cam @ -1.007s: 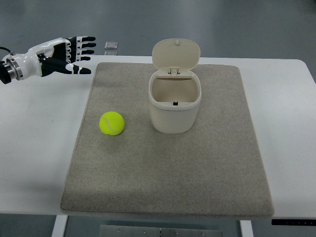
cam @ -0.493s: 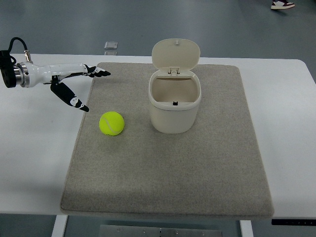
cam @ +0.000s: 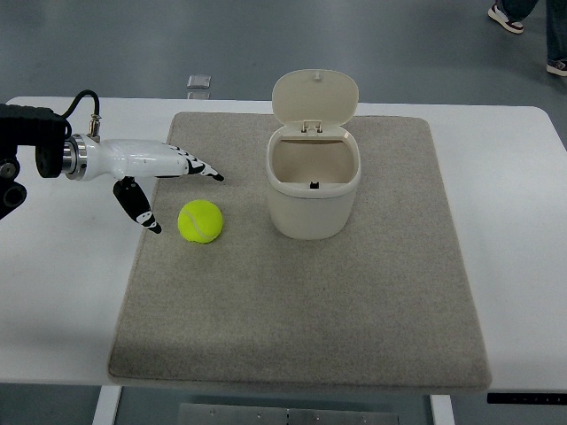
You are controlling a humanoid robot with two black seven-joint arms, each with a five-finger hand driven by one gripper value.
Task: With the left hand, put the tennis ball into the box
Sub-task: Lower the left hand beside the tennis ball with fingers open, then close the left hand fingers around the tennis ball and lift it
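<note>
A yellow-green tennis ball (cam: 200, 220) lies on the grey mat (cam: 301, 292), left of the box. The box (cam: 314, 190) is a cream bin standing upright on the mat, its hinged lid (cam: 315, 96) flipped up and its inside bare. My left hand (cam: 182, 197) reaches in from the left edge, just above and left of the ball, not touching it. Its fingers (cam: 202, 169) stretch out past the ball's far side and the thumb (cam: 139, 209) points down at the ball's left. The hand is open and holds nothing.
The mat covers most of a white table (cam: 62, 283). A small grey plate (cam: 199, 82) lies on the floor beyond the table's far edge. A person's shoes (cam: 509, 16) show at the top right corner.
My left hand has moved right and nearer, from the mat's far left corner to just beside the ball, turning so fingers and thumb straddle it. Ball and box have not moved.
</note>
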